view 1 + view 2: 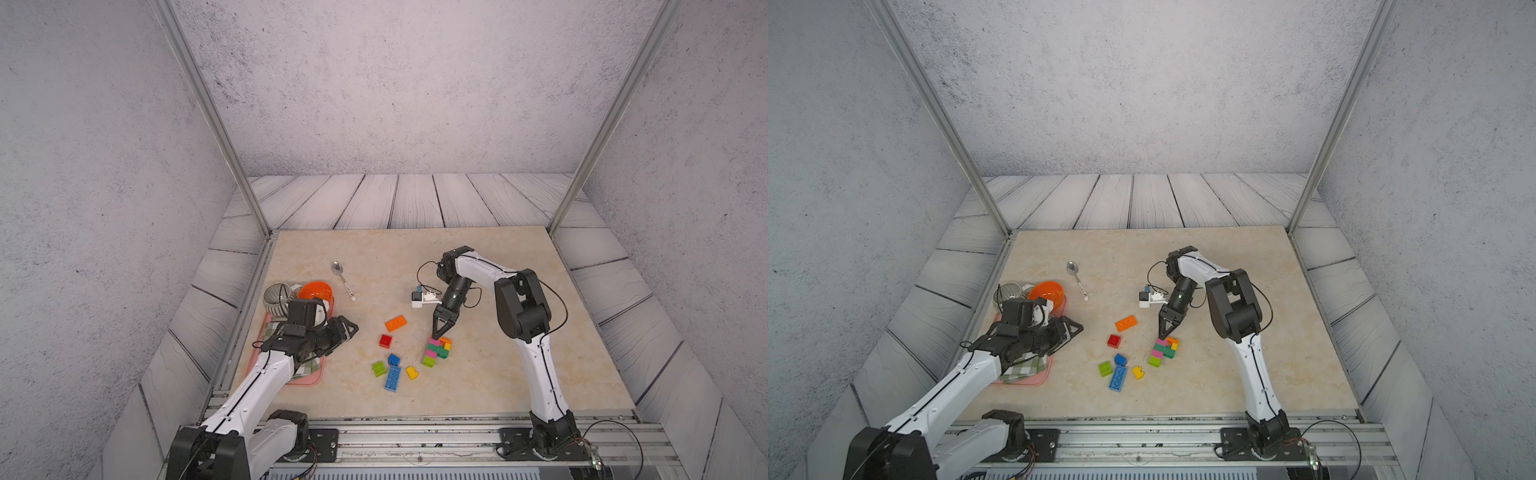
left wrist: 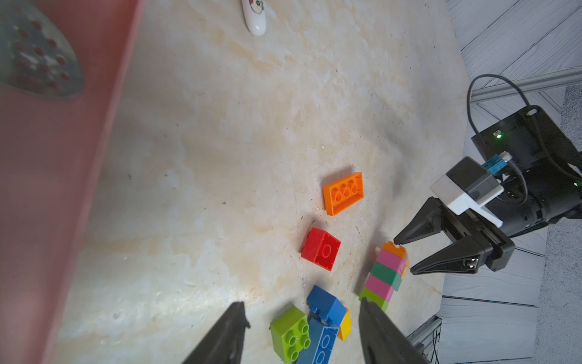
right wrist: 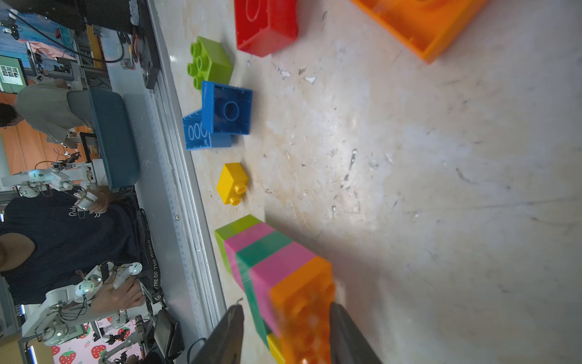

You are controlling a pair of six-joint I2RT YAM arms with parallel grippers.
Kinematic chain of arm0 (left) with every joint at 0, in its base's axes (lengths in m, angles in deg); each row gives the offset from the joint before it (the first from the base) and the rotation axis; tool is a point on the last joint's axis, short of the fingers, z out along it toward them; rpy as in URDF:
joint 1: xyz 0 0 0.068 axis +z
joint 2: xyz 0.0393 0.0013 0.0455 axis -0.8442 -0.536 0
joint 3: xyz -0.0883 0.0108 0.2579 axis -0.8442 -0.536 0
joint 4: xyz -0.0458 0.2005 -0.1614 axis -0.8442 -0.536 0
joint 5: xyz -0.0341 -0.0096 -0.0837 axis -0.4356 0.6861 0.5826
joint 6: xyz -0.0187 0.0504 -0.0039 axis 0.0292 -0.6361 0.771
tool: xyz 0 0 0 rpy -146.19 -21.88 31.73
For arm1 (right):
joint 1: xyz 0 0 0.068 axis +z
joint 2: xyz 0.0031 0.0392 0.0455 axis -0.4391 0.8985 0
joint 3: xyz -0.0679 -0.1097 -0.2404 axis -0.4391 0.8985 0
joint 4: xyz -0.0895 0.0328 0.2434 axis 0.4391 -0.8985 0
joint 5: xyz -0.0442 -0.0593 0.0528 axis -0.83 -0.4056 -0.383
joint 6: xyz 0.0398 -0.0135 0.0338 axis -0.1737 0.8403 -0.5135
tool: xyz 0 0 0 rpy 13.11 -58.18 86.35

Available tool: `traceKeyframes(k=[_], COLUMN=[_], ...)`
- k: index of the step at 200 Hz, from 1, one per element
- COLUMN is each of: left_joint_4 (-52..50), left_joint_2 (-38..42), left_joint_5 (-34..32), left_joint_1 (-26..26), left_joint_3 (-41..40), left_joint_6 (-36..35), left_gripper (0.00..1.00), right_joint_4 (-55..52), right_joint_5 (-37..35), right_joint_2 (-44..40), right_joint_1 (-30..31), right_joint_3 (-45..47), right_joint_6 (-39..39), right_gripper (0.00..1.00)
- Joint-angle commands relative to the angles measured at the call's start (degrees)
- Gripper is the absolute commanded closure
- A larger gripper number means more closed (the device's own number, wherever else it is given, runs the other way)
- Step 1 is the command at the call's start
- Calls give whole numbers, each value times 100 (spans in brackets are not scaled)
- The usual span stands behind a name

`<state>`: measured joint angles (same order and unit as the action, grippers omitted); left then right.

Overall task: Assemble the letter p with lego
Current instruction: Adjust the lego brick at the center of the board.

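While left pincer [image 2: 300, 304] and right pincer [image 2: 404, 257] gape, red brick [image 2: 321, 249] lies between, near the stack [image 2: 384, 277].

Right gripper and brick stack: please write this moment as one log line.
right gripper: open, astride orange plastic end brick | multicoloured plastic brick stack: lying flat | left gripper: open, empty

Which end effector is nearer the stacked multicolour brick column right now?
Right. The right end effector is at the column's orange end, jaws straddling it; the left end effector hangs by the pink tray.
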<state>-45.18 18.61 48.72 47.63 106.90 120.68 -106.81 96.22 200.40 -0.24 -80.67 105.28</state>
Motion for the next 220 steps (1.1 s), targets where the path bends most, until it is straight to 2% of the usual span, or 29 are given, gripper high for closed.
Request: traceKeyframes(k=[1, 36, 58, 83, 124, 163, 195, 220], left_joint_4=[58, 41, -5, -77, -239, -410, -636, -765], left_joint_2=[-45, -48, -34, -26, 158, 354, 594, 752], left_joint_5=[20, 6, -16, -58, -204, -284, -365, -430], left_joint_1=[55, 55, 55, 46, 42, 46, 46, 46], left_joint_3=[-54, -62, -78, -54, -87, -108, -123, -153], left_joint_6=[-29, -50, -71, -91, -99, -87, -95, -104], left_gripper=[38, 38, 39, 38, 38, 38, 38, 38], right_joint_4=[25, 198, 635, 1530, 3251, 4030, 4250, 4387], right_joint_5=[133, 7, -212, -382, -1222, -1815, -2237, -2451], right_joint_2=[57, 47, -261, -993, -2515, -3249, -3014, -2743], right_joint_1=[-63, -120, -124, -102, 173, 934, 1471, 1746], right_joint_3=[-27, -32, 164, 755, 2187, 2967, 3063, 3020], right_joint_6=[76, -114, -522, -1095, -2138, -2300, -2420, -2541], right_gripper=[52, 52, 52, 52, 53, 68, 86, 90])
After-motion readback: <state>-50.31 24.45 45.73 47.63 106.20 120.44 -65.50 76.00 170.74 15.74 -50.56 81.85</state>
